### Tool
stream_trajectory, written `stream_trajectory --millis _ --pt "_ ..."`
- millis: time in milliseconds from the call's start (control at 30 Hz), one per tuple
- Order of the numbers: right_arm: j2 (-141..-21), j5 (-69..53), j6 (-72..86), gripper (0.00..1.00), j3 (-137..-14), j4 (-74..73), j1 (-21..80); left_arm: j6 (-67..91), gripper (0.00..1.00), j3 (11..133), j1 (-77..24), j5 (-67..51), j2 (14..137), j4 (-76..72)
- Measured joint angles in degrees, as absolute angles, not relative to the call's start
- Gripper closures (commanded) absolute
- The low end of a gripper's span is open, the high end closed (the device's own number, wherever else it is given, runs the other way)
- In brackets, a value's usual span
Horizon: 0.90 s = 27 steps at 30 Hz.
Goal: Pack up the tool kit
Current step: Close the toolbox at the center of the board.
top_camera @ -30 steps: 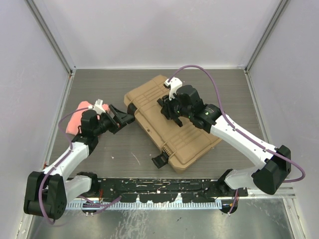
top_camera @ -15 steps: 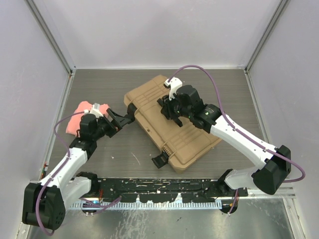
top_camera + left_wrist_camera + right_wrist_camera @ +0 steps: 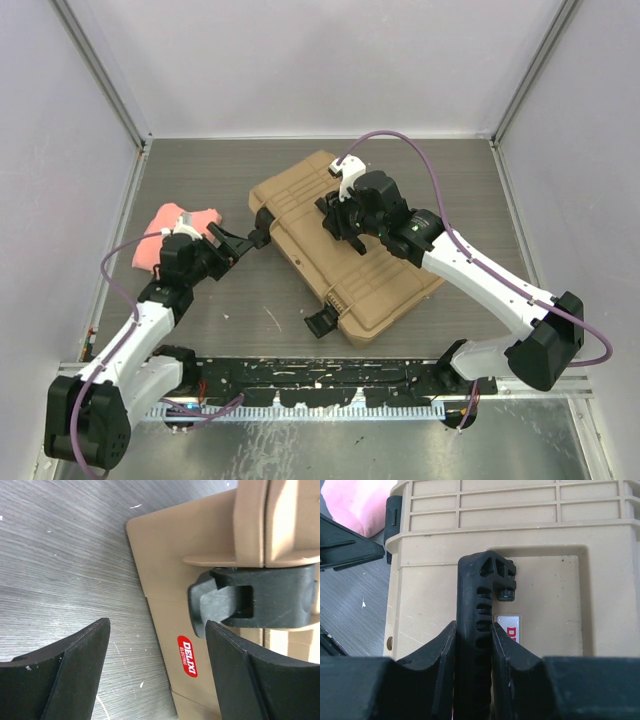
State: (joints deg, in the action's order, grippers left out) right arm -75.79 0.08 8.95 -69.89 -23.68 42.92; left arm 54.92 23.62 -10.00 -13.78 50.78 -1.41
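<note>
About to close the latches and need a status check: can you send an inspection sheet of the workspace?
Surface: grey wood-grain table, white flecks.
Job's things: tan ribbed hard-plastic case, lid down, angled at centre; near black latch flipped outward; no loose tools seen.
Clutter: pink folded cloth, left of the case.
Pincers: left pincer open at the far-left black latch; right pincer shut on the black ribbed handle.
Cables: purple cables loop off each arm.
Surroundings: pale walls; black rail at the near edge.
</note>
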Motion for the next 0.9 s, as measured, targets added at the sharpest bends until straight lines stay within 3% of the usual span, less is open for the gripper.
stream_trajectory --millis 233,500,900 --pt "-75.79 0.01 8.97 0.86 -69.89 -23.66 42.92 56.53 0.31 23.64 -9.72 -15.03 55.96 -4.08" --pt "-75.79 -0.86 8.75 0.93 -69.87 -23.62 42.78 57.87 0.36 23.66 -9.37 -16.67 59.46 -8.97" --pt "-75.79 -1.8 8.69 0.93 -69.84 -23.57 42.5 59.22 0.41 23.99 -8.75 -18.85 65.25 -16.12"
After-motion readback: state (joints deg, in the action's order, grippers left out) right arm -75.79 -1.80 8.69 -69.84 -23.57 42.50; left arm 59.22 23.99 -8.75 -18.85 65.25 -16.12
